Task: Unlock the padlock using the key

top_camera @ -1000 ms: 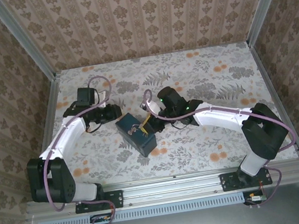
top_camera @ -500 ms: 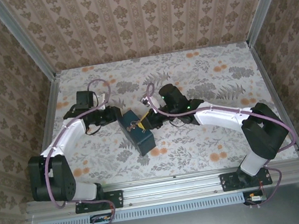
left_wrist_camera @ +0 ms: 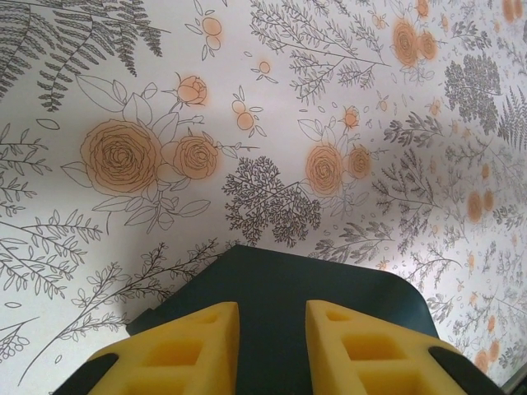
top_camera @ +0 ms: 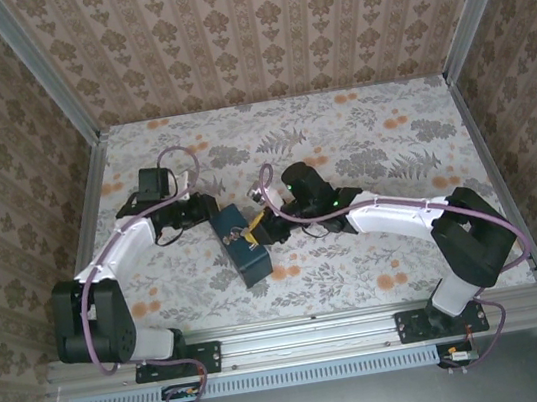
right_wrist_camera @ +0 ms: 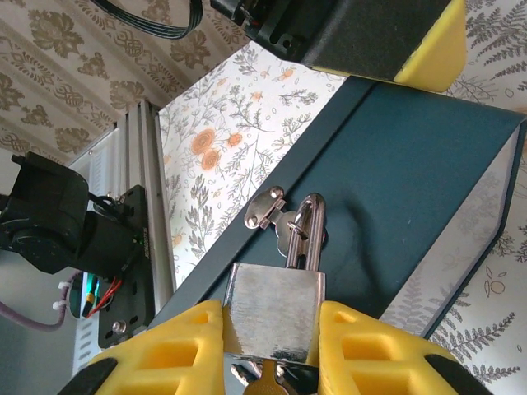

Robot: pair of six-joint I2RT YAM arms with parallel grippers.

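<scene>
The right gripper [right_wrist_camera: 272, 325] is closed on the padlock [right_wrist_camera: 270, 298]. Its two yellow fingers [right_wrist_camera: 177, 350] press against the left and right flanks of the lock body, with no gap on either side.

From this hand, the padlock's long axis runs straight out along the fingers. Its base points back toward the palm and its shackle [right_wrist_camera: 311, 222] points away. The shackle is a thin grey loop threaded through the silver clasp [right_wrist_camera: 265, 206] on the dark blue tin [right_wrist_camera: 395, 164].

The lock body is small and square, of polished metal that reflects pale light, and it is far smaller than the tin. Below its base, close to the palm, a thin gold-toned sliver sticks out. It appears to be the key [right_wrist_camera: 268, 380], at the keyhole end and in line with the lock. How deep it sits is hidden.

The right arm is plainly the nearer one, since it already has the lock in hand.

The left gripper [left_wrist_camera: 272, 317] sits on the far side of the tin. Its yellow fingers have a narrow gap between them, with the tin's dark surface in the gap and beyond. I cannot tell whether they clamp the tin or only rest on it.

From above, the tin lies tilted on the floral table [top_camera: 381, 144], between the two grippers.
</scene>
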